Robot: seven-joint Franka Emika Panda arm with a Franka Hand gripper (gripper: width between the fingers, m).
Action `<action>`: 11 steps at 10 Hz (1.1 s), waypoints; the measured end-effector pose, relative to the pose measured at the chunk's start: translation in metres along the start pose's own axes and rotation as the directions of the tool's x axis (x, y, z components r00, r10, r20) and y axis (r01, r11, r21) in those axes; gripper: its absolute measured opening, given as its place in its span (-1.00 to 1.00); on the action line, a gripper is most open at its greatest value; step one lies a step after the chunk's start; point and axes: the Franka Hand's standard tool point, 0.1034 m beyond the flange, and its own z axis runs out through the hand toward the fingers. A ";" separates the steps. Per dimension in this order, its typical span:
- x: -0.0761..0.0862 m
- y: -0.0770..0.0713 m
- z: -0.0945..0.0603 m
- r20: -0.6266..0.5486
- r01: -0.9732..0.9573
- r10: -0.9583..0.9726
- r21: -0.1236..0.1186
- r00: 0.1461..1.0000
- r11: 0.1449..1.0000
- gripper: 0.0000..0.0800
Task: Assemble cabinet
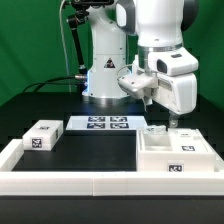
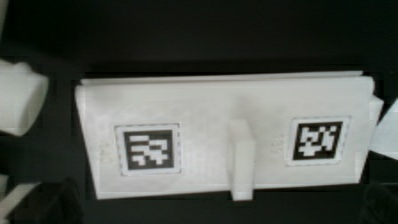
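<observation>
The cabinet (image 1: 176,153) is a large white tagged box on the black table at the exterior view's right. In the wrist view it fills the frame as a white face (image 2: 196,105) with two tags and a raised rib between them. My gripper (image 1: 171,120) hangs just above the cabinet's far edge. Its fingers are small and dark there, but they are open. Both fingers show at the bottom corners of the wrist view. A smaller white tagged block (image 1: 42,136) lies at the exterior view's left.
The marker board (image 1: 100,124) lies flat in front of the robot base. A low white border rail (image 1: 90,183) runs along the front. Another white piece shows at the edge of the wrist view (image 2: 16,95).
</observation>
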 end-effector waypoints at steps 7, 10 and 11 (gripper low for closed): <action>0.001 -0.013 0.035 -0.049 -0.029 0.031 0.040 0.998 0.999 0.99; 0.002 -0.012 0.035 -0.049 -0.041 0.043 0.042 0.998 0.998 0.54; 0.002 -0.013 0.035 -0.049 -0.041 0.043 0.043 0.998 0.998 0.12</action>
